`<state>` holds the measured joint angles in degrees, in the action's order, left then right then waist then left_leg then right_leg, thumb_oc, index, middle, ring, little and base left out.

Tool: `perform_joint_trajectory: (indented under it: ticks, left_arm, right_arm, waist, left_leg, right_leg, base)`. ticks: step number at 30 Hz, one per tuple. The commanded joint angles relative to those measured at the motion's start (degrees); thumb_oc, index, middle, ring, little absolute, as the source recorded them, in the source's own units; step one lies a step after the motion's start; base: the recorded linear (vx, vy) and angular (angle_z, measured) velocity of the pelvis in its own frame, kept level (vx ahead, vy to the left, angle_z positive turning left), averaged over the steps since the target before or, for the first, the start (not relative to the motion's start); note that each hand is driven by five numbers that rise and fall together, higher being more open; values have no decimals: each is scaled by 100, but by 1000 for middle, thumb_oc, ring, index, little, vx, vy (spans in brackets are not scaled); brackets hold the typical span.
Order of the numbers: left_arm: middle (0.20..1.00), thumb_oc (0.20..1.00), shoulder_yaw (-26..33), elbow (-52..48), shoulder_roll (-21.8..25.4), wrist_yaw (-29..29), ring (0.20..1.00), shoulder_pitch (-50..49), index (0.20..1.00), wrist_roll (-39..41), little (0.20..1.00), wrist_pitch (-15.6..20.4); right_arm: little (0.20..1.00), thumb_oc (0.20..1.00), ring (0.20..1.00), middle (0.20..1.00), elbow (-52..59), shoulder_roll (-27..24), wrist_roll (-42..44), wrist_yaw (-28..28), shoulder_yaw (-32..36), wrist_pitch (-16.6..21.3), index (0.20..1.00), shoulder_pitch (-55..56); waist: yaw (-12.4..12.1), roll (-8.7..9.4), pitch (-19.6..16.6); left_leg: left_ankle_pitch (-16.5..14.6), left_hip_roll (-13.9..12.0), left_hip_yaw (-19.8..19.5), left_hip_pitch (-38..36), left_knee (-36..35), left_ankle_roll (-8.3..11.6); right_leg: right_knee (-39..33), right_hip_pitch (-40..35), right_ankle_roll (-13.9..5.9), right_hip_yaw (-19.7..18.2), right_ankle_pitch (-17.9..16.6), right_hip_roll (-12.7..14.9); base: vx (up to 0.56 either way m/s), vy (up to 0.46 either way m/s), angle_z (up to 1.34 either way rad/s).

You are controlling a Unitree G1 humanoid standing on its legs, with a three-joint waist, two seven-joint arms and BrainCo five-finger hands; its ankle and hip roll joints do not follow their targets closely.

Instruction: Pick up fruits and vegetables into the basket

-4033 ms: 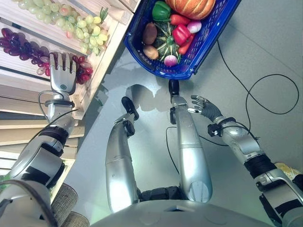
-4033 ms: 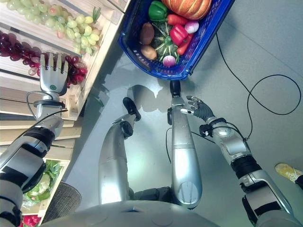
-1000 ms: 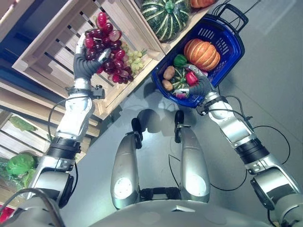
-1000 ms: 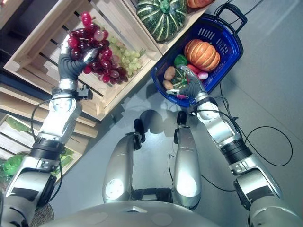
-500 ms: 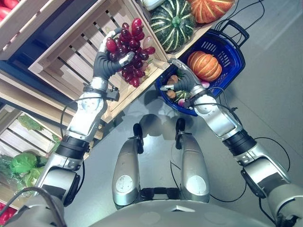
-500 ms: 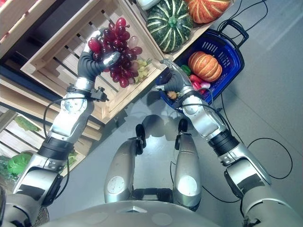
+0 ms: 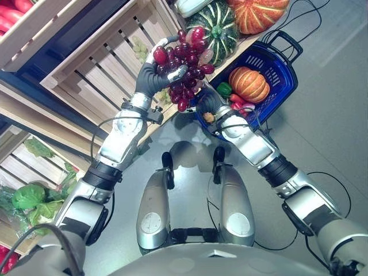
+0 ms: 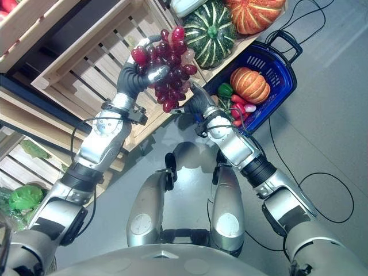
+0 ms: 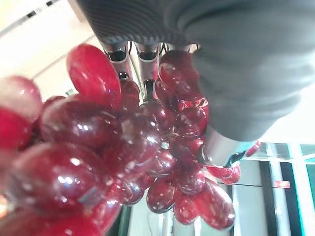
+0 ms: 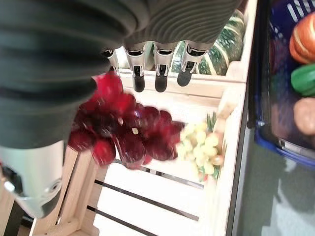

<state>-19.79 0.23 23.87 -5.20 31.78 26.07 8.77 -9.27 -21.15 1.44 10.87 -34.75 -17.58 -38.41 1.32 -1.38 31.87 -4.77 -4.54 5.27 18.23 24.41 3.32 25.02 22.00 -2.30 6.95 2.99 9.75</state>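
While the two arms meet in front of the crates, the scene reads as follows.

Red grapes: one bunch (image 7: pixel 185 62), held up in the air between the wooden crate (image 7: pixel 98 69) and the blue basket (image 7: pixel 283 72), not yet over the basket.
Left hand: one (image 7: pixel 150 75), its fingers and thumb curled round the top of the red grapes; the left wrist view shows the berries pressed against its fingers.
Right hand: one (image 8: pixel 194 103), raised just under and beside the hanging bunch with fingers straight and relaxed, holding nothing; whether it touches the berries I cannot tell.
Green grapes: one bunch (image 10: pixel 202 147), lying inside the wooden crate near its front corner.
Blue basket contents: one orange pumpkin (image 7: pixel 249 84), one green pepper (image 7: pixel 224 89), red and pink vegetables (image 8: pixel 241 108) beside them, too crowded to count.
Shelf beside the basket: one striped green squash (image 7: pixel 215 26) and one orange pumpkin (image 7: pixel 259 12), side by side.
Lower shelf, left: leafy greens (image 7: pixel 29 198), number unclear.
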Motion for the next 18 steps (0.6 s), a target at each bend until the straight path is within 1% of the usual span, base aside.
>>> perform_joint_trajectory:
  ticks: [1, 4, 8, 10, 11, 12, 15, 17, 18]
  left_arm:
    - [200, 200, -281, -1028, -291, 107, 200, 227, 200, 493, 200, 374]
    - [200, 200, -351, -1163, -405, 126, 200, 235, 200, 625, 200, 420]
    - [200, 200, -438, -1327, -533, 141, 200, 248, 200, 923, 200, 325]
    - [200, 200, -460, -1350, -554, 141, 200, 248, 200, 966, 200, 321]
    - [200, 200, -503, -1391, -593, 112, 200, 255, 200, 1068, 200, 320]
    - [200, 200, -517, -1404, -616, 111, 200, 252, 200, 1113, 200, 308]
    - [200, 200, -561, -1452, -700, 94, 200, 249, 200, 1262, 200, 191]
    - [200, 200, -614, -1431, -776, 29, 200, 238, 200, 1500, 200, 10]
    - [200, 200, -631, -1422, -794, 6, 200, 228, 200, 1599, 200, -28]
  right_arm:
    - [1000, 1000, 1000, 1000, 14, 423, 342, 381, -60, 168, 1000, -132]
    - [1000, 1000, 1000, 1000, -17, 550, 606, 528, -54, 179, 1000, -92]
    - [1000, 1000, 1000, 1000, -27, 718, 1024, 658, -22, 278, 1000, -6]
    - [1000, 1000, 1000, 1000, -35, 749, 1073, 700, -13, 344, 1000, 8]
    - [1000, 1000, 1000, 1000, -26, 794, 1192, 727, -2, 476, 1000, 21]
    - [1000, 1000, 1000, 1000, -18, 822, 1227, 730, 13, 530, 1000, 24]
    - [1000, 1000, 1000, 1000, 11, 912, 1323, 714, 53, 798, 1000, 36]
    - [1000, 1000, 1000, 1000, 84, 982, 1443, 760, 72, 1073, 1000, 22]
    - [1000, 1000, 1000, 1000, 107, 991, 1507, 782, 79, 1135, 1000, 17]
  waist:
    - [-87, 106, -519]
    - [-86, 109, -498]
    - [-86, 122, -488]
    - [-86, 122, -483]
    - [-81, 125, -478]
    - [-83, 128, -480]
    - [-90, 144, -486]
    - [-97, 161, -517]
    - [-101, 163, -524]
  left_leg:
    - [-381, 230, 47, -92, -68, -254]
    - [-374, 230, 47, -101, -95, -254]
    - [-375, 233, 50, -120, -110, -265]
    - [-375, 233, 49, -124, -112, -267]
    - [-382, 229, 51, -142, -118, -268]
    - [-386, 231, 52, -145, -114, -271]
    - [-392, 232, 58, -163, -103, -277]
    - [-401, 230, 57, -198, -114, -281]
    - [-400, 229, 56, -207, -116, -282]
  right_leg:
    - [-217, -424, -291, 69, 337, 249]
    - [-255, -450, -286, 91, 327, 254]
    - [-276, -476, -286, 106, 317, 252]
    - [-281, -481, -287, 107, 313, 252]
    - [-290, -492, -291, 112, 307, 256]
    - [-299, -502, -291, 111, 303, 258]
    - [-312, -522, -301, 115, 282, 265]
    - [-353, -570, -304, 120, 274, 264]
    - [-364, -585, -305, 122, 270, 265]
  base:
    - [-15, -4, 6]
    - [-5, -2, 2]
    - [0, 0, 0]
    - [0, 0, 0]
    - [0, 0, 0]
    - [0, 0, 0]
    - [0, 0, 0]
    - [47, -30, 3]
    - [42, -20, 7]
